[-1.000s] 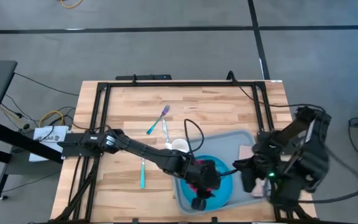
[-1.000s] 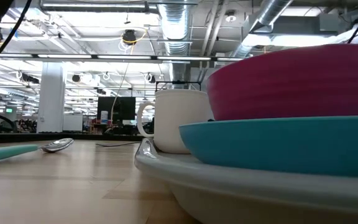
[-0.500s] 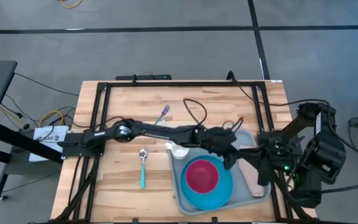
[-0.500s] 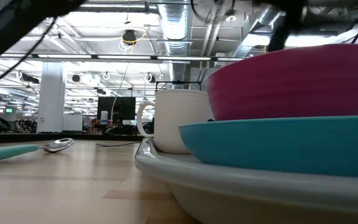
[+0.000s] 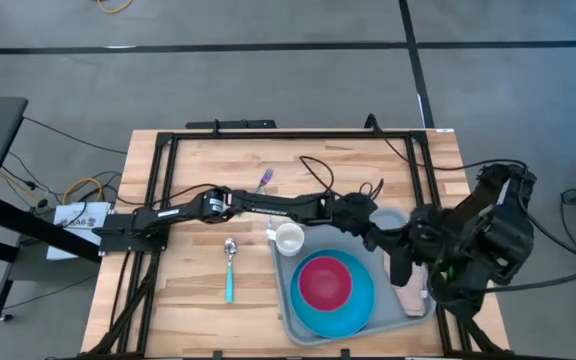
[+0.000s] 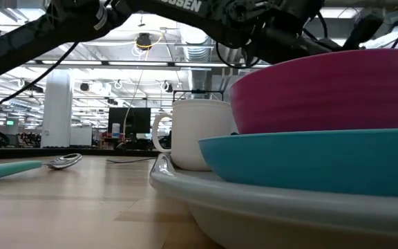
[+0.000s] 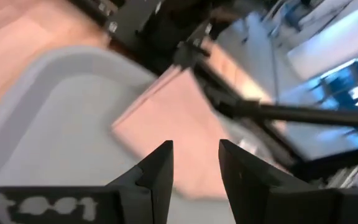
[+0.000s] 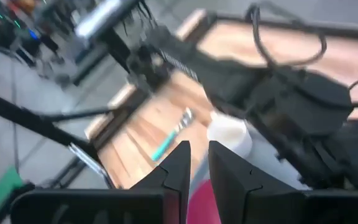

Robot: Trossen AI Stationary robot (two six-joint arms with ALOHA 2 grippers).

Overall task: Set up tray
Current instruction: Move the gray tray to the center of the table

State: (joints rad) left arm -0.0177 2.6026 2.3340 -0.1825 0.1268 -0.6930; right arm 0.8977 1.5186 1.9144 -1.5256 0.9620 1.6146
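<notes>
The light-grey tray lies at the table's near right. On it rest a blue plate with a magenta bowl in it, a white cup at its far left corner, and a flat pink napkin along its right side. My left arm reaches across the table. Its gripper hangs open just above the napkin's far end, with nothing between the fingers. My right gripper hovers raised at the tray's right edge, its fingers a narrow gap apart and empty.
A teal-handled spoon lies on the wood left of the tray, and a purple fork farther back. The black frame runs round the table. Loose black cables trail behind the tray.
My left gripper has left the magenta bowl, which sits in the blue plate. It has swung toward the far edge and then right across the tray, rolling and sinking, to a place over the pink napkin. My right arm has drawn back a little.
</notes>
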